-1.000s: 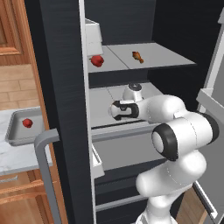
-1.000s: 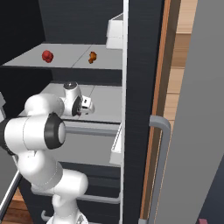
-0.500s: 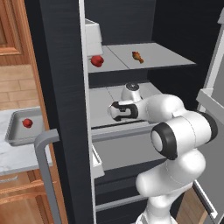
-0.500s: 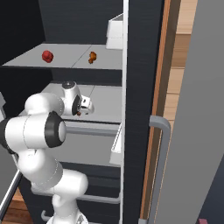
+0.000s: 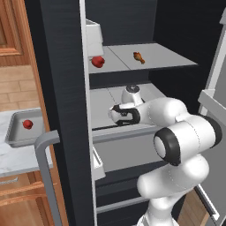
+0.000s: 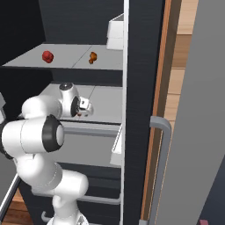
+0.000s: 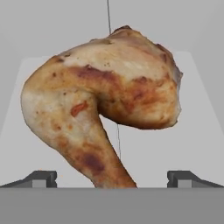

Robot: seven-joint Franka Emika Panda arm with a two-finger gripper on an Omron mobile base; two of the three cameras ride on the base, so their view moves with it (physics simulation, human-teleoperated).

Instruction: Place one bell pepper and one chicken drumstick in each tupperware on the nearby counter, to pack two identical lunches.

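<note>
Robot reaching into an open dark refrigerator. The two-finger gripper (image 7: 112,178) stands with its jaws wide apart, straddling the bone end of a golden-brown roasted chicken drumstick (image 7: 103,103) that lies on the pale grey middle shelf (image 5: 103,106); fingertips (image 7: 39,178) at 7 and 5 o'clock of the hand view, nothing clamped yet. On the upper shelf (image 5: 163,59), a glossy red bell pepper (image 5: 98,61) at 11 o'clock and a second, darker drumstick (image 5: 138,57) near 12. Another red pepper (image 5: 28,124) sits in the grey rectangular tupperware (image 5: 13,134) on the white marble counter (image 5: 17,156), at 9 o'clock. For a sound grasp, advance until the pads flank the thicker shank, then close squarely across it.
</note>
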